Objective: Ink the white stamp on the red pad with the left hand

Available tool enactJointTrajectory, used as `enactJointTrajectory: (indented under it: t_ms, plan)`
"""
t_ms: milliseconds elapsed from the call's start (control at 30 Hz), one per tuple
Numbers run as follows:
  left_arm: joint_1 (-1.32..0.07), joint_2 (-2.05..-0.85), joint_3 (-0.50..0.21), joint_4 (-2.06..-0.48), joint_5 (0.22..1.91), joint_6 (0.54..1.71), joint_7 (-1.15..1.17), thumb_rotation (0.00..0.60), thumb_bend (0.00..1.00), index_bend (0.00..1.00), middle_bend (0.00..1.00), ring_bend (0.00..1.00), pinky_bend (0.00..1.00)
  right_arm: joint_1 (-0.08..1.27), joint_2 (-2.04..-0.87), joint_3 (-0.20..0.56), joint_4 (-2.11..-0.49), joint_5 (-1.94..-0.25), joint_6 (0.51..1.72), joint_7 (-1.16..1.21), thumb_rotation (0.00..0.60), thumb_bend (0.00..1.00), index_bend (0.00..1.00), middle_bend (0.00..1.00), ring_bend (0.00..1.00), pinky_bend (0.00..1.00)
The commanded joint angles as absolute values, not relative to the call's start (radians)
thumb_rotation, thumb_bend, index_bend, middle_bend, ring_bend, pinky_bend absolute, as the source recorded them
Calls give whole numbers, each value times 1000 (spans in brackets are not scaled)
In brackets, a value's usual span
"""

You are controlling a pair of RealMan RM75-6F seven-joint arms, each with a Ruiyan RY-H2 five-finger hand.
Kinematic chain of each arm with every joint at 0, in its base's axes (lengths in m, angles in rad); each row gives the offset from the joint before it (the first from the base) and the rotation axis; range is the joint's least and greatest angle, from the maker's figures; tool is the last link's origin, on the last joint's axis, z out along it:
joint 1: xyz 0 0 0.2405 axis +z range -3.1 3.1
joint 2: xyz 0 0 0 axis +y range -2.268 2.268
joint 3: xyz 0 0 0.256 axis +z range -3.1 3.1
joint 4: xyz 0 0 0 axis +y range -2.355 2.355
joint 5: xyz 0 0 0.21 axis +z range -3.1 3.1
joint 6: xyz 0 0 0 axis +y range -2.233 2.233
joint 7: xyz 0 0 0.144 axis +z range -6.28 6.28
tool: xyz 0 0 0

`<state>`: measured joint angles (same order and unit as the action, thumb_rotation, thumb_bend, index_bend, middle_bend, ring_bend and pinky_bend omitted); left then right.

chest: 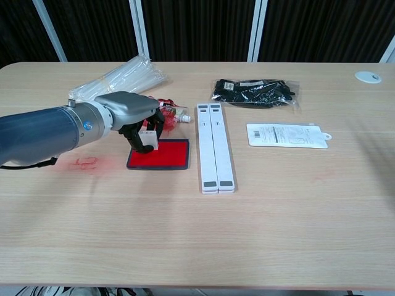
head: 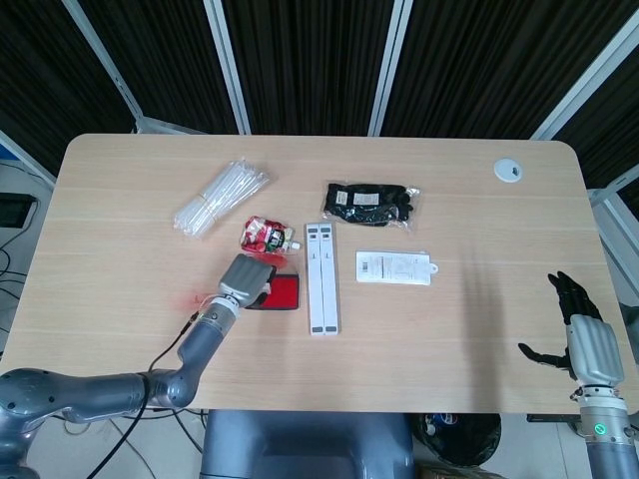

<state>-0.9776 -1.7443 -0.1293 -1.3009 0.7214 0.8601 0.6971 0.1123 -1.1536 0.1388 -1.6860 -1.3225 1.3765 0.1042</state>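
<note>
My left hand (chest: 126,111) (head: 247,277) grips the small white stamp (chest: 147,138) and holds it over the left part of the red ink pad (chest: 162,154) (head: 283,292), its base down at the pad's surface. From above the hand hides the stamp and the pad's left half. Whether the stamp touches the ink is not clear. My right hand (head: 582,331) hovers at the table's near right edge, fingers spread and holding nothing.
A white folded stand (chest: 213,145) lies right of the pad. A red snack pouch (head: 266,236) sits just behind the hand, a bag of clear straws (head: 221,199) further back left. A black packet (chest: 254,92) and a white card (chest: 286,135) lie to the right. Red smudges (chest: 85,163) mark the table's left.
</note>
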Motion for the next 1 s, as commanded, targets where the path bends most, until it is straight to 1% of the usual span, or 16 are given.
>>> enactJointTrajectory:
  t_ms: [33, 467, 667, 1000]
  plan:
    - [-980, -1750, -125, -1293, 718, 858, 702, 600, 551, 734, 747, 577, 645, 112, -1153, 139, -1686, -1322, 1376, 105, 600, 70, 0, 0, 0, 156]
    - [-980, -1759, -117, -1280, 718, 859, 703, 600, 552, 734, 747, 577, 646, 113, -1153, 138, -1687, -1322, 1375, 104, 600, 69, 0, 0, 0, 156]
    - [-981, -1743, -131, -1306, 731, 875, 694, 600, 551, 734, 747, 577, 646, 112, -1154, 139, -1687, -1322, 1377, 106, 600, 70, 0, 0, 0, 156]
    - [-976, -1679, -148, -1392, 746, 913, 694, 600, 551, 734, 746, 577, 646, 111, -1153, 139, -1689, -1324, 1379, 106, 600, 72, 0, 0, 0, 156]
